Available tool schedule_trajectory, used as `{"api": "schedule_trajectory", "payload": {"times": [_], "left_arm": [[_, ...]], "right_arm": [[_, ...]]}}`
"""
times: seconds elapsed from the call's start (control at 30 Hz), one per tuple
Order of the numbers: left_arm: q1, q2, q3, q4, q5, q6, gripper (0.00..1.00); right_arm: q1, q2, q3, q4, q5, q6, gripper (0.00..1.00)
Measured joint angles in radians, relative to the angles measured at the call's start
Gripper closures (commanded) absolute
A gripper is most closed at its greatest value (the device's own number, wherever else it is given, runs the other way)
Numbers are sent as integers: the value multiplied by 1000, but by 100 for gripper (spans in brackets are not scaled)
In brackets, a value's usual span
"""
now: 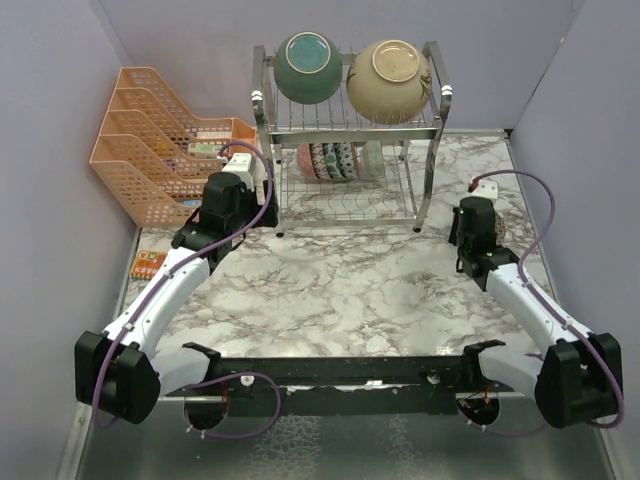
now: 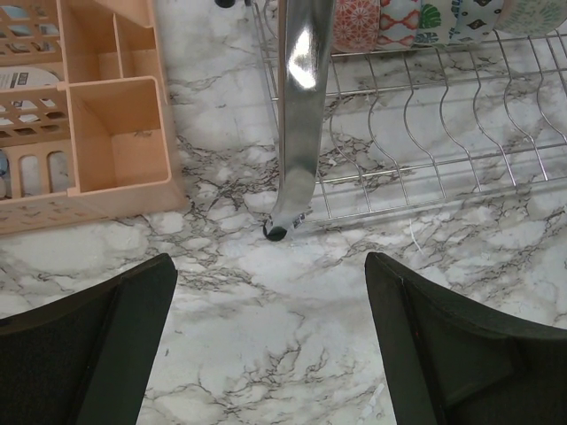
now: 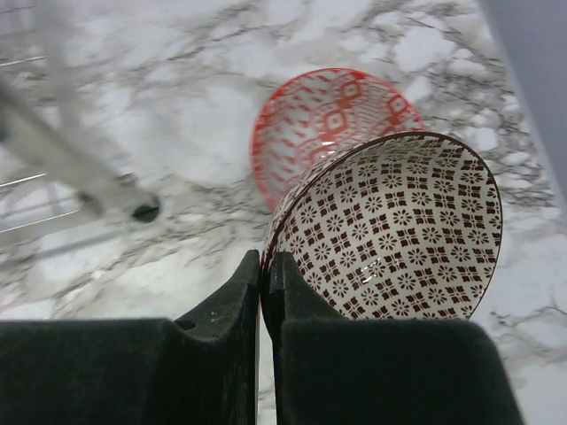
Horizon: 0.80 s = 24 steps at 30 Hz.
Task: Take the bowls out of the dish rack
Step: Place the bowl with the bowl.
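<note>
The silver wire dish rack (image 1: pixel 432 120) stands at the back. A teal bowl (image 1: pixel 308 67) and a cream bowl (image 1: pixel 389 80) sit on its top tier. Several small patterned bowls (image 1: pixel 330 160) stand in a row on the lower tier, also in the left wrist view (image 2: pixel 416 18). My left gripper (image 2: pixel 270 261) is open and empty over the marble, just in front of the rack's left front leg (image 2: pixel 299 115). My right gripper (image 3: pixel 264 258) is shut on the rim of a small dark-red patterned bowl (image 3: pixel 399 230), tilted over a red patterned bowl (image 3: pixel 319 119) that lies on the table right of the rack.
An orange mesh tiered organizer (image 1: pixel 150 150) stands at the back left, close to my left arm; its front compartments show in the left wrist view (image 2: pixel 111 133). A small card (image 1: pixel 149 264) lies at the table's left edge. Purple walls close in both sides.
</note>
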Motion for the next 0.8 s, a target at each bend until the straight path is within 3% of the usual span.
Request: {"api": "schedule_trajectory", "payload": {"times": [0.17, 0.47, 0.8], "left_arm": [[3, -22, -13, 0, -11, 10, 9], [18, -34, -19, 0, -29, 15, 9], [33, -34, -19, 0, -28, 15, 9]], "right_arm": [[-104, 150, 93, 3, -10, -52, 99], [-106, 386, 350, 6, -23, -143, 99], [-106, 458, 421, -77, -29, -187, 99]]}}
